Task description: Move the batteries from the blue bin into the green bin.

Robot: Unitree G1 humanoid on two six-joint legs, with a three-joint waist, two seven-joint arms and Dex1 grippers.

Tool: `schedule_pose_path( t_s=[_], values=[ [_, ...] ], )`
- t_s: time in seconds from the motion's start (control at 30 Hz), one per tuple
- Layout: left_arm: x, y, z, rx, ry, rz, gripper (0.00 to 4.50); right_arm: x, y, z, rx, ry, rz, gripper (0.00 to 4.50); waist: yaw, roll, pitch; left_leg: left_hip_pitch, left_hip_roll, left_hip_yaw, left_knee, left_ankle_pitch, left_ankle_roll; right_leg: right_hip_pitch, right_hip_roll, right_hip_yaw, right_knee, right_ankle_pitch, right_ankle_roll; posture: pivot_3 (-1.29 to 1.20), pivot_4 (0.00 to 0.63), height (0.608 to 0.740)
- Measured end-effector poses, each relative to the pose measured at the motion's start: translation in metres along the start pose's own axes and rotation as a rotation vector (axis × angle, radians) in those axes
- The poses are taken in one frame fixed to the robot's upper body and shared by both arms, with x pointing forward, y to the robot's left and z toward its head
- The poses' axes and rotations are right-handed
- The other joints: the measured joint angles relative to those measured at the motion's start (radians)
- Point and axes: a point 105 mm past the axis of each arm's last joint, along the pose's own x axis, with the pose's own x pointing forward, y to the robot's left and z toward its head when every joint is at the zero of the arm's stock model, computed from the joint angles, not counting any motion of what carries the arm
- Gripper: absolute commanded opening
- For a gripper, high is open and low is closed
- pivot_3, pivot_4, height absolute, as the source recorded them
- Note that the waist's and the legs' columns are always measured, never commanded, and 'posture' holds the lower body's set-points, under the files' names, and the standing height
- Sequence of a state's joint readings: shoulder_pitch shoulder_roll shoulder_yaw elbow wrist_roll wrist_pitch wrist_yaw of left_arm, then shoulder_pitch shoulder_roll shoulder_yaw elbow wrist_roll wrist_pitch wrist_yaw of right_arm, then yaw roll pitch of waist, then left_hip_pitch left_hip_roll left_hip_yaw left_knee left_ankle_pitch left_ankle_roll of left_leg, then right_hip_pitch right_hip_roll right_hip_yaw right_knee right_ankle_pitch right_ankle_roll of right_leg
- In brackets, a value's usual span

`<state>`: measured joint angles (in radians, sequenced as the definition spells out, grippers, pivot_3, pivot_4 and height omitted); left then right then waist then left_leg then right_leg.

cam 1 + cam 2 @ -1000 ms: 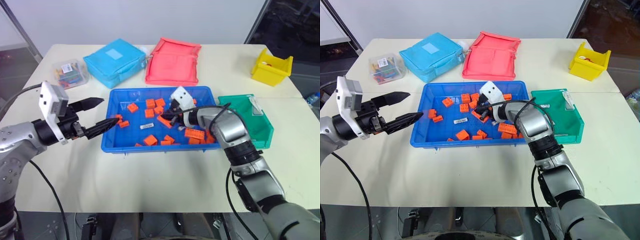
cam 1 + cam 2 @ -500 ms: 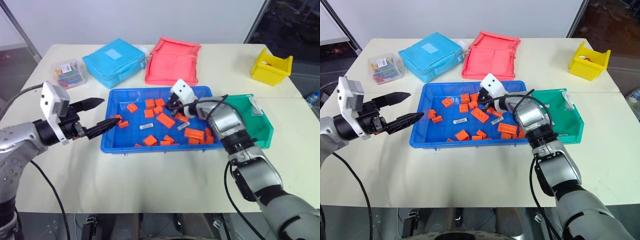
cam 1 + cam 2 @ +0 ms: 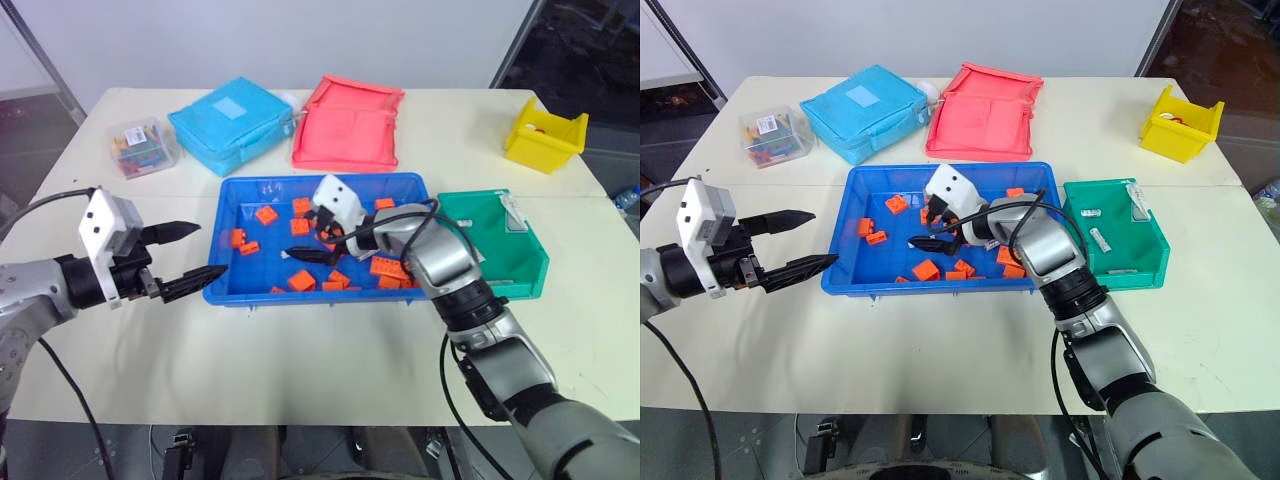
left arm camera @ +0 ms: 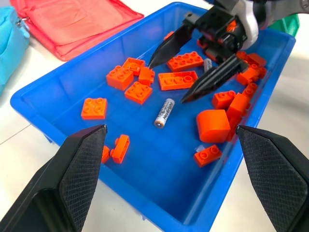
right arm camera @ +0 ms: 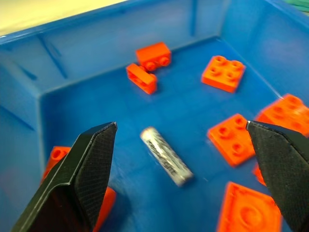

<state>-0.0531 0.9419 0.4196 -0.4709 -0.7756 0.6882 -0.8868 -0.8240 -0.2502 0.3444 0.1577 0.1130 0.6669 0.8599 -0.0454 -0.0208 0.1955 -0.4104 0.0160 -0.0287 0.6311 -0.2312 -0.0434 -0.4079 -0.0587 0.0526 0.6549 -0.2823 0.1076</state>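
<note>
Since a second ago the right claw has travelled across the blue bin from its green-bin side toward the middle, and its fingers, then pinched together, now stand wide apart. In my judgement this is a fresh approach: the claw has been repositioned and opened to take the next battery.

Right claw: fully spread, empty, touching nothing that can be seen. It hangs low over the bin floor, pointing down at a lone battery that lies flat on the blue floor between the two open fingers, clear of the orange blocks scattered around it. The same battery shows from the left wrist as a slim silvery cylinder just ahead of the claw tips.

Left claw: open, empty, held above the worktop just outside the blue bin's left wall, touching nothing. It has drawn back a little from the bin edge.

Green bin: stands on the worktop against the blue bin's right side. At least two small silvery batteries already lie inside, so part of the transfer appears done.

Assessment: at least the one battery under the right claw remains in the blue bin; a second may sit among the blocks further right, though this cannot be confirmed. The next move calls for a straight descent and a close across the battery without catching a block.
</note>
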Motion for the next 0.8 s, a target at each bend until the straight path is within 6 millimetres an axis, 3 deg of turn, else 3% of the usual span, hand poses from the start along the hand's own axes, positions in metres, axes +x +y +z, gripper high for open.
schedule_pose_path(
  t_s=[0.33, 0.43, 0.67, 0.8],
  values=[
    [0.003, 0.001, 0.003, -0.01, -0.037, 0.026, 4.5, 0.018, 0.007, -0.024, 0.024, 0.065, 0.064, 4.4, 0.0, 0.0, 0.0, 0.0, 0.0, 0.0, 0.0, 0.0, 0.0, 0.0, 0.0, 0.0, 0.0, 0.0, 0.0, 0.0, 0.15, 0.74],
    [0.004, -0.001, 0.006, -0.003, -0.047, 0.017, 4.5, 0.023, 0.0, -0.033, 0.013, 0.115, 0.061, 3.53, 0.0, 0.0, 0.0, 0.0, 0.0, 0.0, 0.0, 0.0, 0.0, 0.0, 0.0, 0.0, 0.0, 0.0, 0.0, 0.0, 0.15, 0.74],
    [0.005, -0.002, 0.011, 0.0, -0.067, 0.018, 4.5, 0.028, -0.015, -0.032, -0.057, 0.159, 0.055, 0.08, -0.002, 0.0, 0.0, 0.0, 0.0, 0.0, 0.0, 0.0, 0.0, 0.0, 0.0, 0.0, 0.0, 0.0, 0.0, 0.0, 0.15, 0.74],
    [0.006, -0.006, 0.014, 0.011, -0.073, 0.009, 4.5, 0.032, -0.011, -0.03, -0.066, 0.159, 0.079, 0.1, -0.001, 0.0, 0.0, 0.0, 0.0, 0.0, 0.0, 0.0, 0.0, 0.0, 0.0, 0.0, 0.0, 0.0, 0.0, 0.0, 0.15, 0.74]
  ],
)
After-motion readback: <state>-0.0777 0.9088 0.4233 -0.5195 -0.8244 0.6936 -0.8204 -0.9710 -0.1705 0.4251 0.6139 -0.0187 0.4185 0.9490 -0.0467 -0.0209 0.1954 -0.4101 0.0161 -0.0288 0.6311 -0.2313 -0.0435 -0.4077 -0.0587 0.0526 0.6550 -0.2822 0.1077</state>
